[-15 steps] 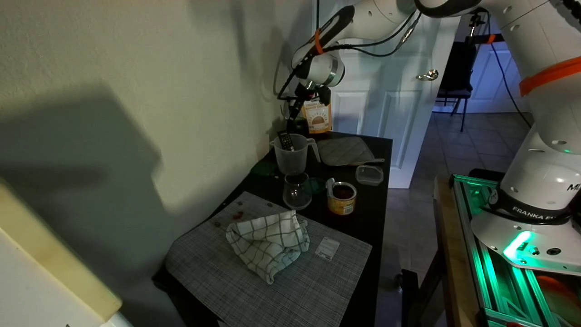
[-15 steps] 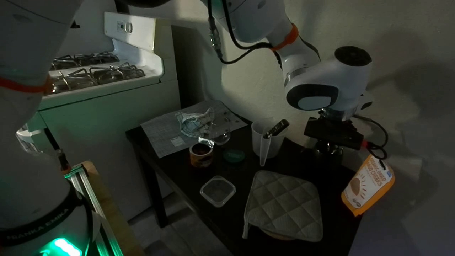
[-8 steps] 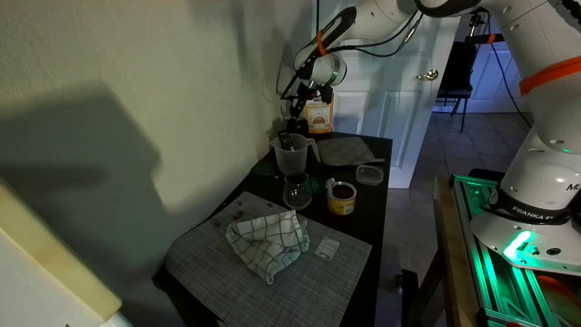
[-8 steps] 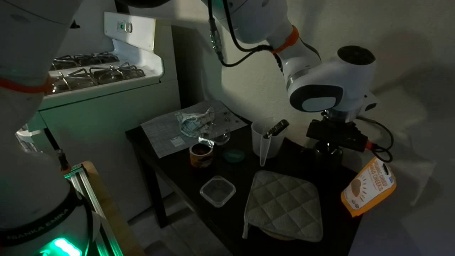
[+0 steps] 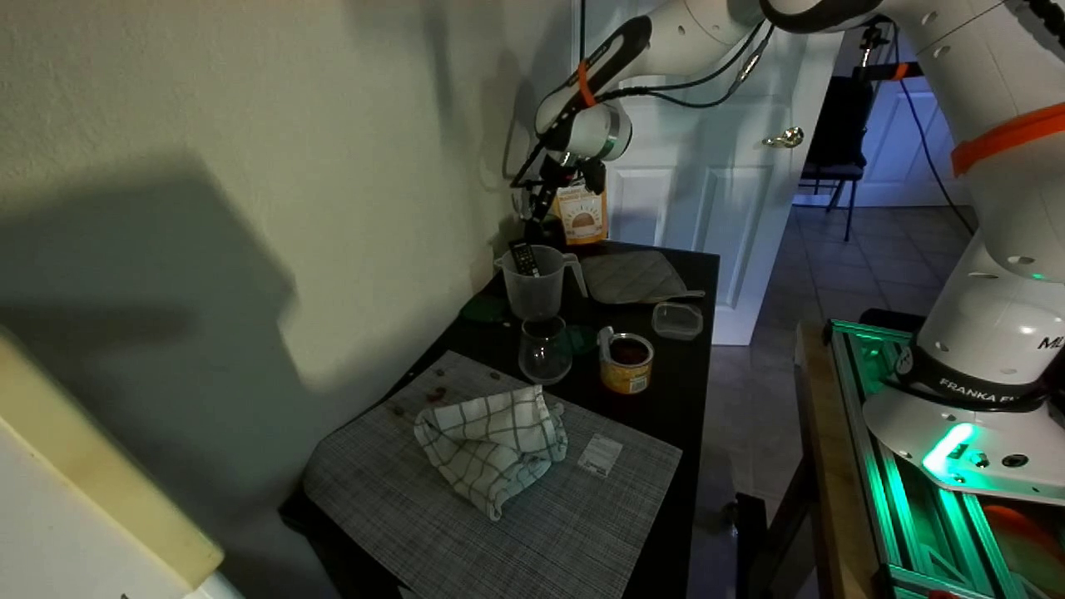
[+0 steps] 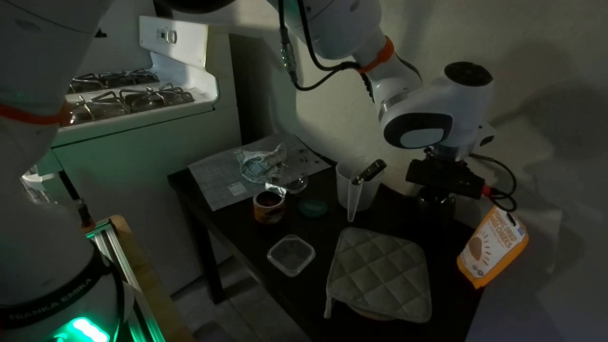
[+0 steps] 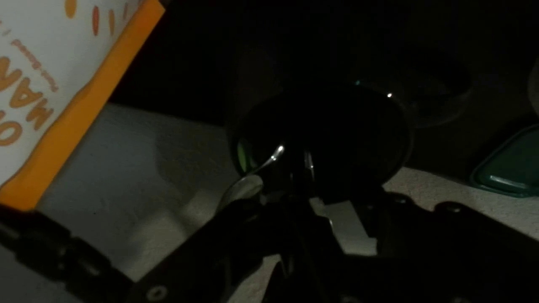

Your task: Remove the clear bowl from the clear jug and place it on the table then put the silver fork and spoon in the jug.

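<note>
A black remote [image 6: 369, 172] leans inside the clear jug [image 5: 541, 295], near my gripper [image 7: 311, 202], in both exterior views; the clear bowl [image 6: 291, 255] sits well apart on the dark table [image 5: 674, 408]. In the wrist view, my fingers [image 7: 236, 223] reach over a dark cup [image 7: 362, 134] holding a silver spoon [image 7: 248, 185], just beside them, and a slim silvery utensil [image 7: 309, 162]; I can't make out whether they stand spread or pinch it.

A dark rectangular table [image 5: 681, 389]: a grey woven placemat [image 5: 532, 537] covers 1 end; beyond it, a rounded clear glass [image 5: 545, 362], open orange can [image 5: 624, 378], tall clear plastic jug [image 5: 534, 298], shallow square clear bowl [image 5: 678, 320] and quilted grey pot holder [image 6: 380, 270].
</note>
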Motion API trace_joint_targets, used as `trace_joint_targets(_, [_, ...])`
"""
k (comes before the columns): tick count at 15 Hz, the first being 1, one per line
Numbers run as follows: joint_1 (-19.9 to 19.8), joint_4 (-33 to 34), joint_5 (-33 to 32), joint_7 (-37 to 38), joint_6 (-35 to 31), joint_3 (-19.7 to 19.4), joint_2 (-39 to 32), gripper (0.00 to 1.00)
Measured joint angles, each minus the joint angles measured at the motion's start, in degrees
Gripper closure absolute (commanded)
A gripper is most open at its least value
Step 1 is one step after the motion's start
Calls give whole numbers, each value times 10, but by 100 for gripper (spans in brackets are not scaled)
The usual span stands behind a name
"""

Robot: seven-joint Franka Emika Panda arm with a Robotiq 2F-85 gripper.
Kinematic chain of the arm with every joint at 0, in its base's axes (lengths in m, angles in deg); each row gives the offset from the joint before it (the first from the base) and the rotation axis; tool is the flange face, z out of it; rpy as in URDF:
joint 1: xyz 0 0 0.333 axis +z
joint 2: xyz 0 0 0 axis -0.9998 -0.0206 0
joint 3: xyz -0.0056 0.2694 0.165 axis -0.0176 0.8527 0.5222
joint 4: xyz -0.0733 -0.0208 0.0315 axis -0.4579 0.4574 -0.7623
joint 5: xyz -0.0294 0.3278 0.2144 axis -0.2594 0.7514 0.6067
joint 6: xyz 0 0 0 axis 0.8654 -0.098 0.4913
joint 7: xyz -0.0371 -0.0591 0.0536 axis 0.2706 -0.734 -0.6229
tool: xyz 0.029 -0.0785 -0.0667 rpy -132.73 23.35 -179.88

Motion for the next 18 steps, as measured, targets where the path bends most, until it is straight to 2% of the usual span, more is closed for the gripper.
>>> trace_joint_targets(3, [0,0,-4,1,-4,1,-1,65])
trace_joint_targets(5, [0,0,-7,4,-5,1,-1,78])
trace_joint_targets(6, [0,0,-9,6,-6,1,-2,93])
trace_joint_targets(7, [0,0,-11,8,-7,2,-2,98])
trace_joint_targets(8, [0,0,-13,10,-8,3,-2,94])
trace_joint_targets(9, [0,0,-16,11,-8,3,-3,100])
trace_joint_targets(11, [0,0,-23,13,-12,3,-4,100])
trace_joint_targets(13, [0,0,-30,19,-15,3,-5,97])
trace_joint_targets(14, [0,0,-34,21,-16,2,-5,91])
trace_joint_targets(15, [0,0,-37,23,-17,2,-5,73])
trace_joint_targets(18, [0,0,-45,29,-18,2,-5,61])
